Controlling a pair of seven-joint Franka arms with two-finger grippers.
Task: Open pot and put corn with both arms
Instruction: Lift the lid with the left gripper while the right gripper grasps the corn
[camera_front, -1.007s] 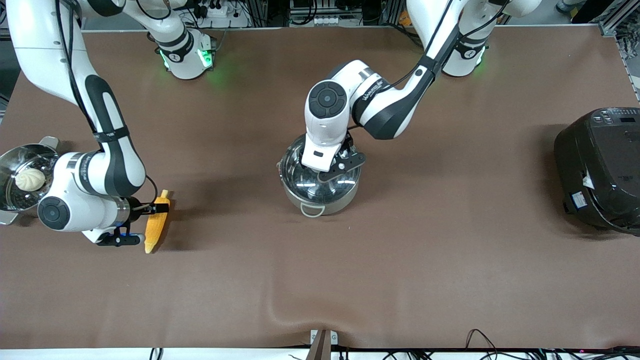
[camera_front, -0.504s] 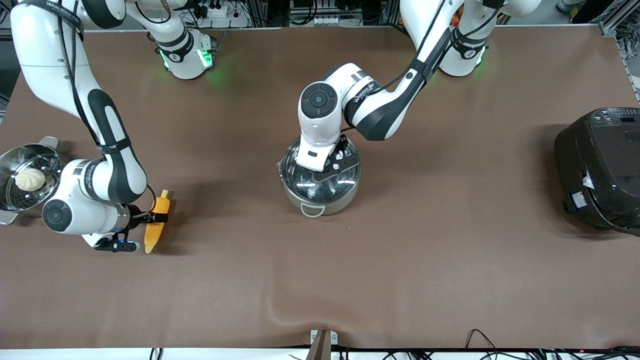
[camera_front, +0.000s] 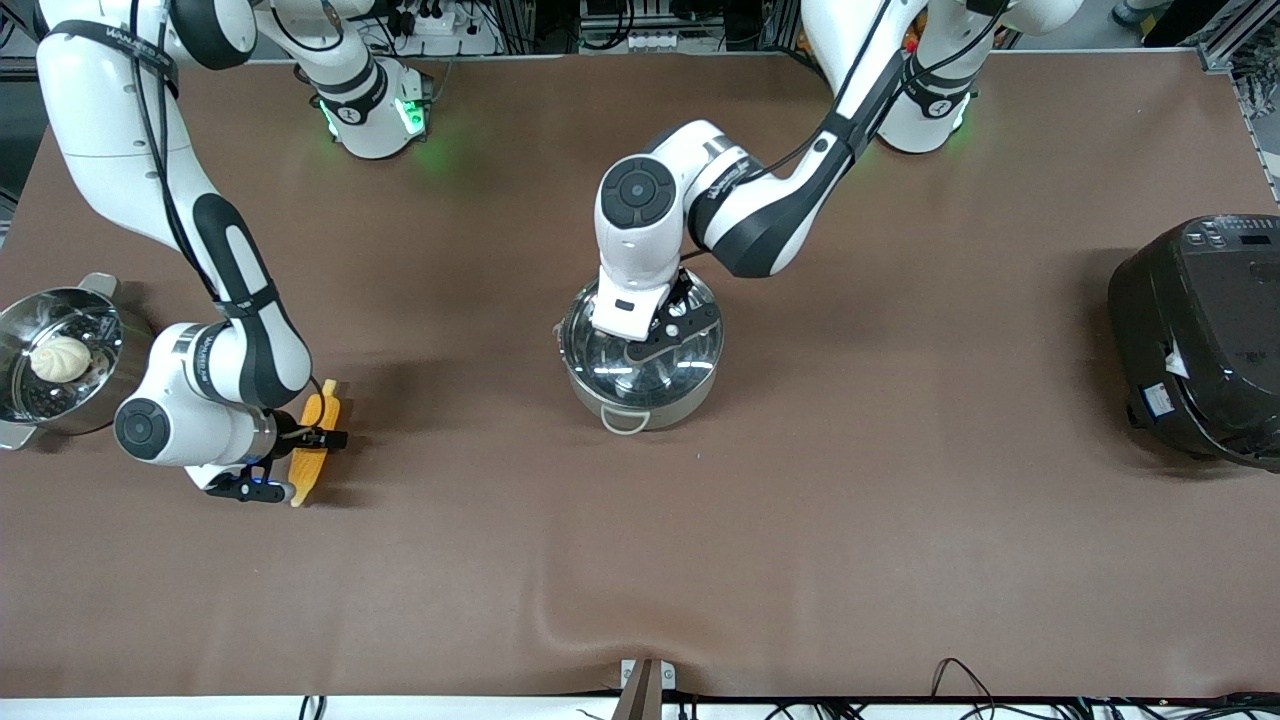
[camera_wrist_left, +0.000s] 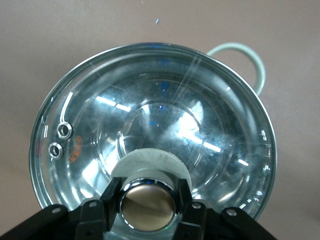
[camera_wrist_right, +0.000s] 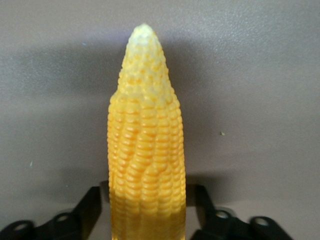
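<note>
Nearest the front camera we find the corn (camera_front: 314, 449) lying on the brown counter (camera_front: 800, 520) toward the right arm's end, its length running roughly away from the camera. The right gripper (camera_front: 300, 452) is down at it from above, and in the right wrist view we see its black fingers (camera_wrist_right: 89, 206) set on either side of the cob (camera_wrist_right: 146, 150); they flank it closely, but we cannot tell whether they are pressing on it or just standing spread beside it. The right arm (camera_front: 215, 330) curls over the counter just beside the corn. A little farther from the camera, at the counter's edge on that same end, sits a steel steamer pot (camera_front: 92, 392) with a white bun (camera_front: 60, 357) in it, partly covered by the arm's wrist. Near the middle of the counter, well apart from the corn, stands the pot (camera_front: 640, 400), one loop handle (camera_front: 625, 421) pointing toward the camera, its glass lid (camera_front: 690, 345) on it. The left gripper (camera_front: 655, 335) is down on top of the lid, and the left wrist view shows its fingers (camera_wrist_left: 192, 206) touching both sides of the brass knob (camera_wrist_left: 148, 206), pinching it. The left arm (camera_front: 720, 200) hangs over the pot and hides the farther part of the lid. At the left arm's end of the counter sits a big black rice cooker (camera_front: 1205, 335), well apart from the pot.
</note>
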